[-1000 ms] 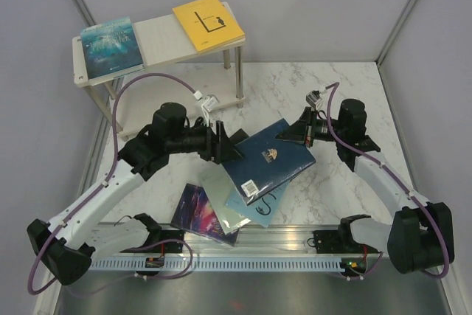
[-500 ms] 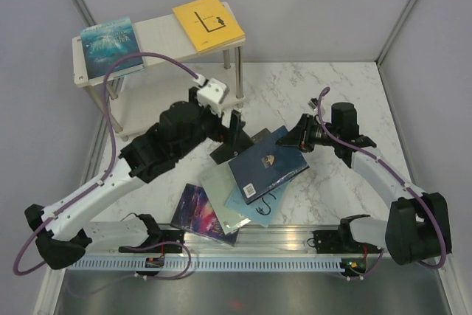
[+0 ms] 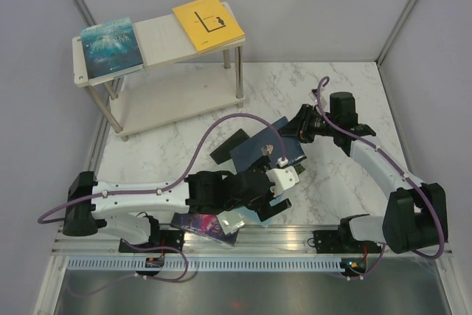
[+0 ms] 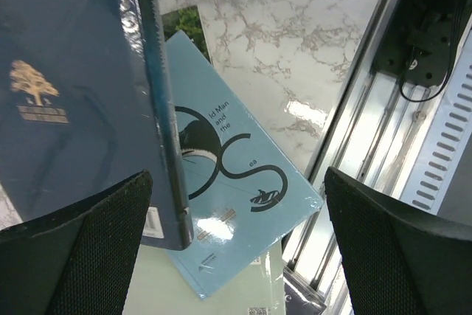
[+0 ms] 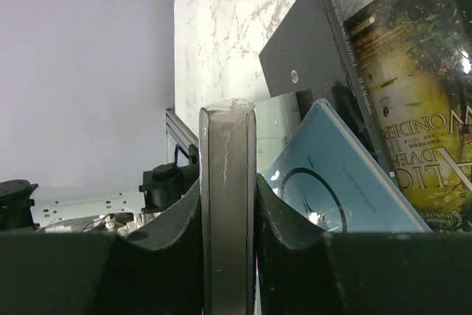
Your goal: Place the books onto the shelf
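The shelf (image 3: 158, 40) stands at the far left with a teal book (image 3: 110, 48) and a yellow book (image 3: 208, 23) on its top board. My right gripper (image 3: 296, 129) (image 5: 227, 189) is shut on the edge of a navy book (image 3: 258, 154) (image 4: 59, 71), which it holds tilted above the pile. Under it lie a black book (image 3: 228, 147) (image 5: 317, 57), a green-gold book (image 5: 413, 108), a light blue book (image 4: 221, 182) (image 5: 332, 182), a pale green one (image 4: 221, 293) and a purple galaxy book (image 3: 199, 223). My left gripper (image 3: 276, 201) (image 4: 236, 182) hangs open over the light blue book, holding nothing.
The metal rail (image 3: 243, 241) runs along the table's front edge, just beside my left gripper. My left arm (image 3: 147, 197) lies low across the front. The shelf's lower board (image 3: 173, 97) carries nothing. Grey walls close in the left, right and back.
My left gripper moved away from the navy book, opened wide and swung down to the front of the pile. My right gripper kept its hold and shifted the book slightly.
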Robot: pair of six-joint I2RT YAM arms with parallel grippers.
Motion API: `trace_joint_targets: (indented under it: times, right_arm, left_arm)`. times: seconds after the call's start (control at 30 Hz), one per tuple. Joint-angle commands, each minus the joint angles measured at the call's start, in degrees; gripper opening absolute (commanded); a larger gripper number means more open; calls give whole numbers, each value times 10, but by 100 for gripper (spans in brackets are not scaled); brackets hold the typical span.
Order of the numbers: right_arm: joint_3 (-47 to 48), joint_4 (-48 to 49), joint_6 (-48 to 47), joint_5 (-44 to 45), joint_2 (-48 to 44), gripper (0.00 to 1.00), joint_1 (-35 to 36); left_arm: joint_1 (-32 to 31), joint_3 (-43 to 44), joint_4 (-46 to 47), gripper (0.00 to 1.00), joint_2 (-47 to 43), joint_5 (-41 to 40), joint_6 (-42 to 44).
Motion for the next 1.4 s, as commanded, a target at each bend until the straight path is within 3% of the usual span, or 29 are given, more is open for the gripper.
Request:
trace_joint_targets:
  times: [0.0,0.27,0.3,0.33,0.37,0.53,0.7,0.77,1.1,1.2,1.23,1.37]
  right_arm:
    - [49,11,33,-41,-21,0,1]
    - [58,-45,48,-84,-55,0,2]
    - [58,-47,51,-89,-60,0,1]
    - [58,-52,51,-96,-65,0,2]
    - [58,-63,49,-97,-78,0,2]
    - [57,-119,24,-92,-99,0,2]
    - [61,-196,-37,-30,-103,0,2]
    - [57,-193,-40,-20,-97,0,2]
    - [100,-194,-45,29,-72,0,1]
    - [116,-216,-54,10,-72,0,1]
    - [120,-224,-55,3,-73,0,2]
    - [127,-249,-63,-3,-86,0,2]
  left_arm:
    - [-12,-13,19,100,15,-18,24]
    - [-31,-21,19,100,126,-18,24]
    - [-31,-20,45,100,133,-76,57]
    - [-32,-25,262,97,146,-564,165]
    - [-30,-28,322,94,147,-582,207]
    - [-19,-26,384,77,140,-615,236]
    - [-16,-17,388,77,116,-622,241]
    - [-27,-21,389,79,102,-641,274]
    - [-65,-114,389,81,15,-650,279]
    - [-72,-135,390,89,-25,-633,278]
    - [-74,-138,391,97,-43,-629,277]
    - [-79,-155,402,100,-80,-605,283]
